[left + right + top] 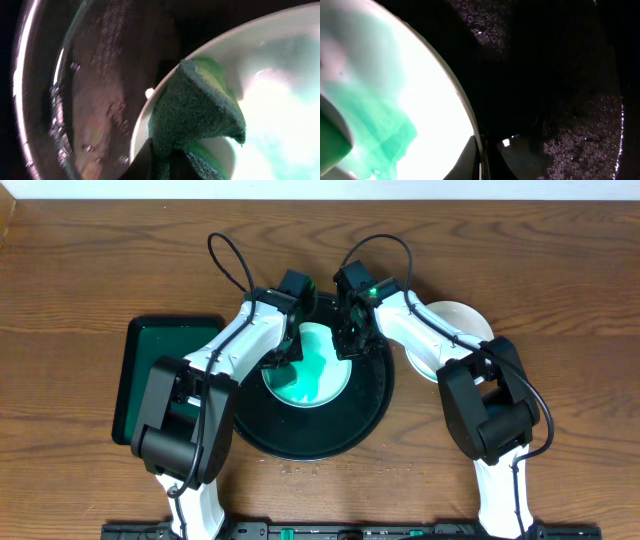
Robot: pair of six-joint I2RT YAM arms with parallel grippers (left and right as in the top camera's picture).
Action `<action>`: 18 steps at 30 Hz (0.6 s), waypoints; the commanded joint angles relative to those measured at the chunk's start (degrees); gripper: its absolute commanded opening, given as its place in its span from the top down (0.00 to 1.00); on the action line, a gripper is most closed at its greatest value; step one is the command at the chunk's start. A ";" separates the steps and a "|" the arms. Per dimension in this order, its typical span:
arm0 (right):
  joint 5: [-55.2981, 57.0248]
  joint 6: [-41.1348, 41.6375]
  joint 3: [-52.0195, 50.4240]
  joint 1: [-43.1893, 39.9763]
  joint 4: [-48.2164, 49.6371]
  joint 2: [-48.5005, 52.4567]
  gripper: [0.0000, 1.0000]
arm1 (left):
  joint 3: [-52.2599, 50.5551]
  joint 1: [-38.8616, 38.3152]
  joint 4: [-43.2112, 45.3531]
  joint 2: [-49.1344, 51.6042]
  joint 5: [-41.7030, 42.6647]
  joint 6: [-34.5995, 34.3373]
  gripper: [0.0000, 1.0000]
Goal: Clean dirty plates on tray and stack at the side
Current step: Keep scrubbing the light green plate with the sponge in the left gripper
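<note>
Now the left claw [283, 362] is clenched on a green sponge [197, 112], and the sponge lies against the left edge of a pale plate [330, 385]. This plate rests inside the round black tray [365, 415], in its upper half, and a wide green smear [308, 368] covers much of its middle. The right claw [350, 340] is at the opposite, right side of the same plate. In the right wrist view the thin rim passes between its two fingers [465, 162], which are closed narrowly on it, so it is grasping the plate by the rim. A second plate, white [455, 320], sits on the wooden counter [80, 270] just to the right of the tray, partly hidden under the right arm. A dark green rectangular tray [150, 365] lies on the counter at the left, next to the black one.
</note>
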 commanded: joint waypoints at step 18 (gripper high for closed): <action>0.17 0.79 -0.11 0.02 -0.55 1.03 0.99 | -1.44 1.05 8.90 1.33 35.76 29.35 0.93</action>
